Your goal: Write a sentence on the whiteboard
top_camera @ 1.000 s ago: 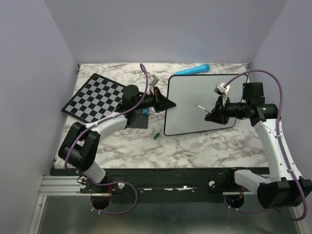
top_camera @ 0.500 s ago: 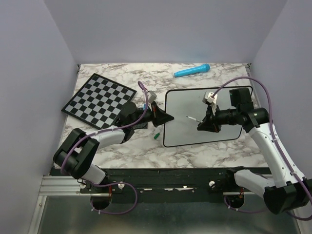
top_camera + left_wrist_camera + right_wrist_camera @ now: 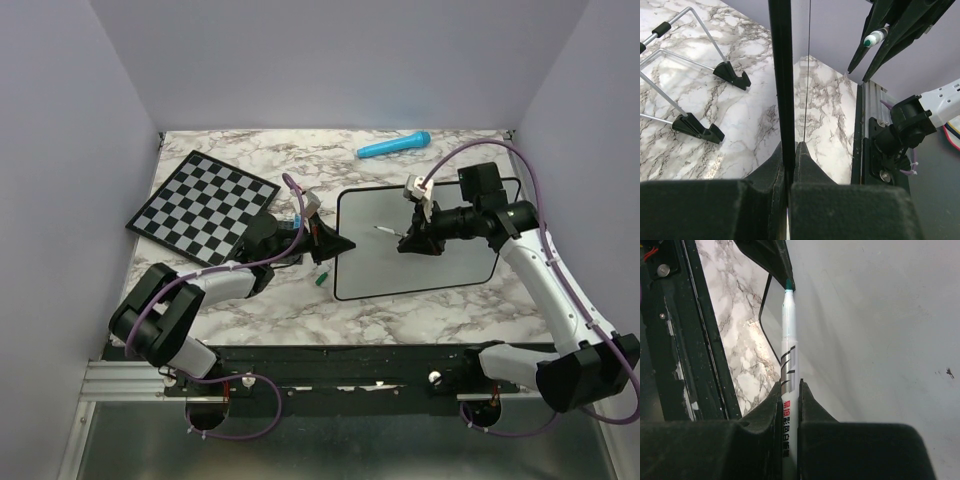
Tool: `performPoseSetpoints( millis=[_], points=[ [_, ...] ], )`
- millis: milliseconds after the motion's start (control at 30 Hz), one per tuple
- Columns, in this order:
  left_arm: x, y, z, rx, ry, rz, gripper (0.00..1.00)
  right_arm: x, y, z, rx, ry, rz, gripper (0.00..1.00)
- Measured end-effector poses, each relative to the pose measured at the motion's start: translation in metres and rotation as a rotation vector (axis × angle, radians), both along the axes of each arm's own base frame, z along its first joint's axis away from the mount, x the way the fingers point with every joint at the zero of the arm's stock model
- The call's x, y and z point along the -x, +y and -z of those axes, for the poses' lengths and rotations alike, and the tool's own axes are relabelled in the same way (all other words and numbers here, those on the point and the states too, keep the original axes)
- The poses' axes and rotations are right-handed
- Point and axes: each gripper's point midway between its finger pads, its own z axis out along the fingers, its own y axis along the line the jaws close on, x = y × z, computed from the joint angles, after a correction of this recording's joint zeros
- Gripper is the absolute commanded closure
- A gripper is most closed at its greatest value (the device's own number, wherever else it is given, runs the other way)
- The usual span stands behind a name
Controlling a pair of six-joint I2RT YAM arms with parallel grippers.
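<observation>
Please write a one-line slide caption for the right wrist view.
Right gripper clamps a green-tipped marker pointing across the whiteboard.

Top view: the whiteboard has been displaced from the upper centre-right downward. Its upper edge is now set well apart from the blue pen-shaped object. The left gripper, clamped on the board's left edge, has been drawn downward in frame. The right gripper, with the green-tipped marker pinched in it, has been carried leftward over the board.
</observation>
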Motion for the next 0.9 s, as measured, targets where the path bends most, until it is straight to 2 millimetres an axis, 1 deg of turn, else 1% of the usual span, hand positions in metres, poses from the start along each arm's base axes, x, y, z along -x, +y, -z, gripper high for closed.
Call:
performPoseSetpoints(
  millis=[133,433,700,900],
  points=[
    [-0.001,0.000,0.001,-0.001,-0.001,-0.003,1.00,0.004,-0.001,-0.001,-0.005,-0.009,-0.004,1.00],
    [-0.001,0.007,0.000,-0.004,-0.007,-0.045,1.00,0.022,-0.004,0.008,-0.013,0.000,-0.007,1.00],
    [0.002,0.012,0.004,-0.007,-0.002,-0.072,1.00,0.023,-0.003,0.006,-0.023,0.000,-0.015,0.99],
    [0.002,0.013,0.004,-0.007,-0.002,-0.076,1.00,0.024,-0.002,0.006,-0.028,0.002,-0.020,1.00]
  ],
)
